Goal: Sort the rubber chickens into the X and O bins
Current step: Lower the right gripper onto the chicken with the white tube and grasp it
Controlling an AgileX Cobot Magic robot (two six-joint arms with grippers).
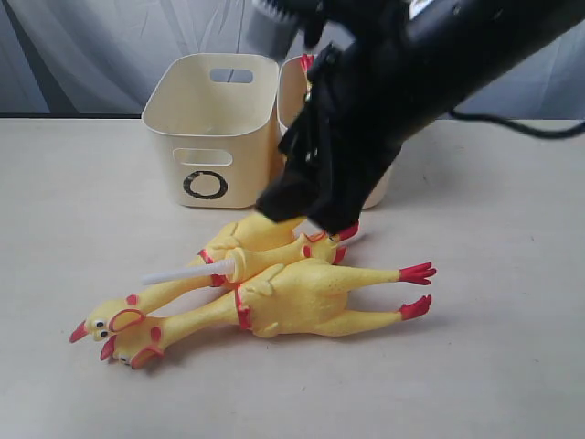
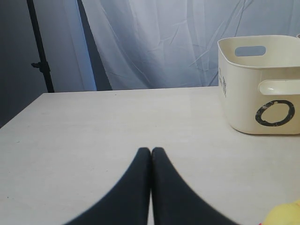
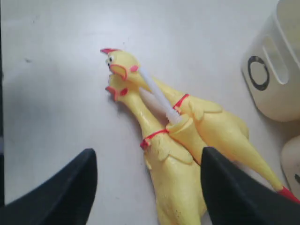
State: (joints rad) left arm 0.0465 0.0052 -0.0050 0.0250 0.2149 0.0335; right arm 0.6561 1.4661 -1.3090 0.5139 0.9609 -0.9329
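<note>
**Right gripper open over the chicken pile; left gripper parked shut**

My right gripper (image 3: 147,150) was moving well above the rubber chickens (image 1: 302,293), fingers spread wide, nothing in them. The pile lay on the surface (image 1: 512,366) just in front of the bins. In the right wrist view the bodies sat between my fingers and the necks and heads pointed away from me. The long axes ran side by side, so closing would pinch across a body rather than along it, by my reckoning. I counted two heads. A third body seemed wedged between them, with a white rod (image 3: 157,93) along the necks; I could not tell what it was.

My left gripper (image 2: 151,151) was closed tip to tip and empty, well above bare surface, well apart from the pile. The right arm was plainly nearer.

O bin (image 1: 215,128): no chicken in the part of its inside that showed. Second bin (image 1: 291,87), just beside it: mark hidden by my arm. Something red and yellow poked above its rim, likely a chicken.
</note>
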